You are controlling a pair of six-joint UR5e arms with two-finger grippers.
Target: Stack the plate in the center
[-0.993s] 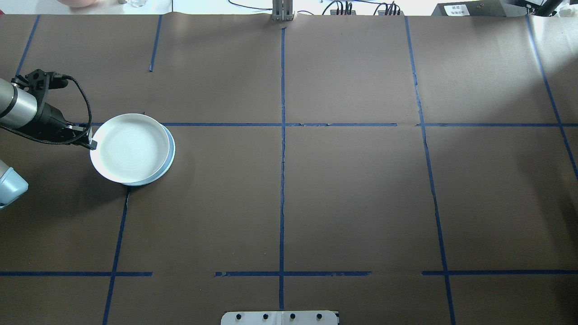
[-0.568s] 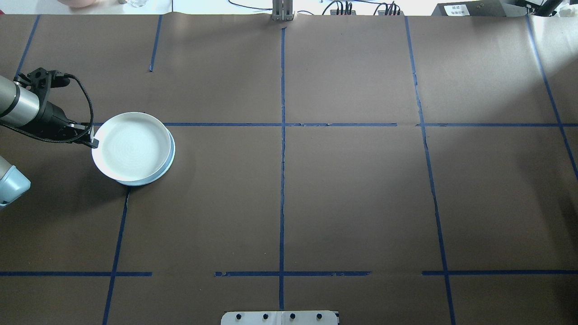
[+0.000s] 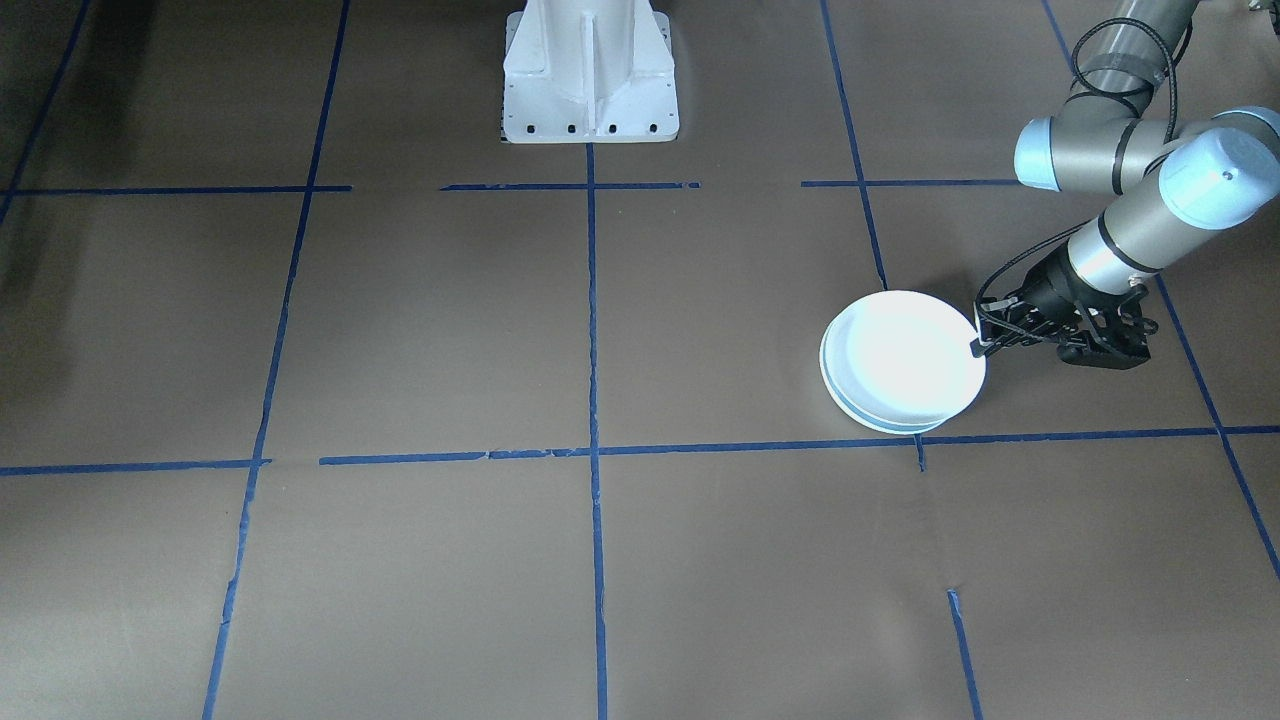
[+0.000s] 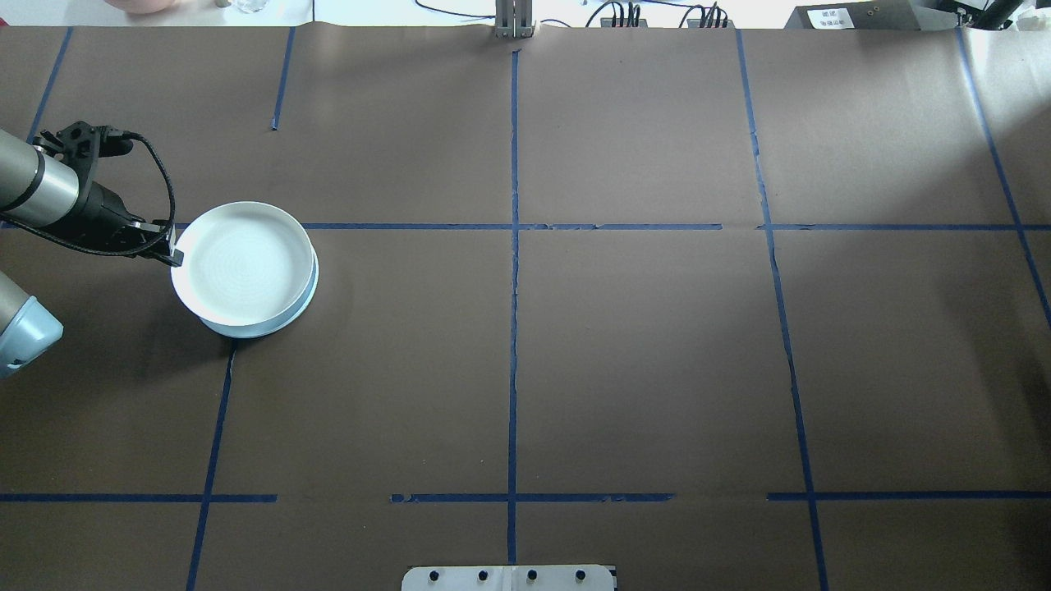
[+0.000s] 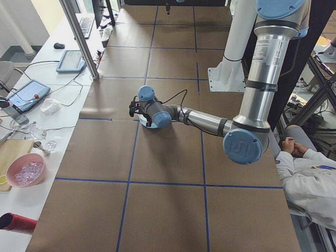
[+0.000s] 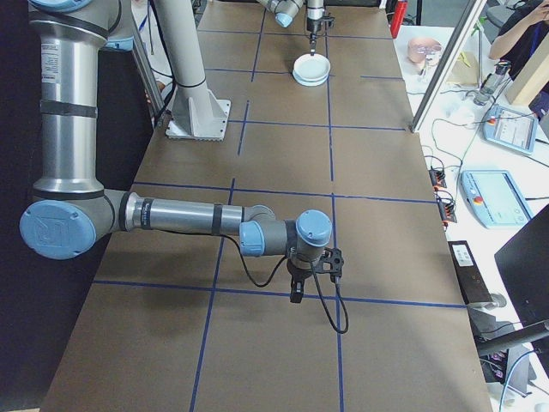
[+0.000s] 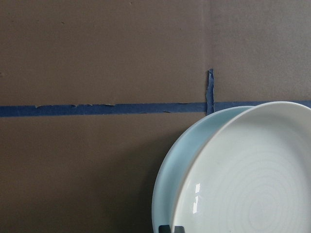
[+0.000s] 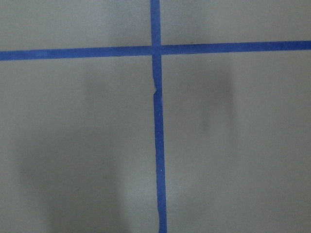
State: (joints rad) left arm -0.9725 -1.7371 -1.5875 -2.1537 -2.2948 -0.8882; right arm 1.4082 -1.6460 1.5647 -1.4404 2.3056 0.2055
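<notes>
Two pale bluish-white ringed plates lie at the table's left side. The upper plate [image 4: 242,263] [image 3: 905,352] [image 7: 252,184] sits tilted on the lower plate [image 4: 309,294] [image 3: 848,400] [image 7: 177,165], shifted so that a crescent of the lower one shows. My left gripper [image 4: 174,251] [image 3: 978,346] is shut on the upper plate's left rim, low above the table. My right gripper [image 6: 297,290] shows in the exterior right view, and its tip at the top edge of the exterior left view, hanging over bare table near a tape crossing; I cannot tell whether it is open or shut.
Blue tape lines [image 4: 514,246] divide the brown table into squares. The robot's white base [image 3: 590,70] stands at the near middle edge. A side bench with tablets and a pink bowl [image 5: 25,173] runs along the far edge. A person [image 5: 312,176] sits beside the robot.
My left gripper has moved slightly right and toward the far side, carrying the upper plate with it, so it overlaps the lower plate more.
</notes>
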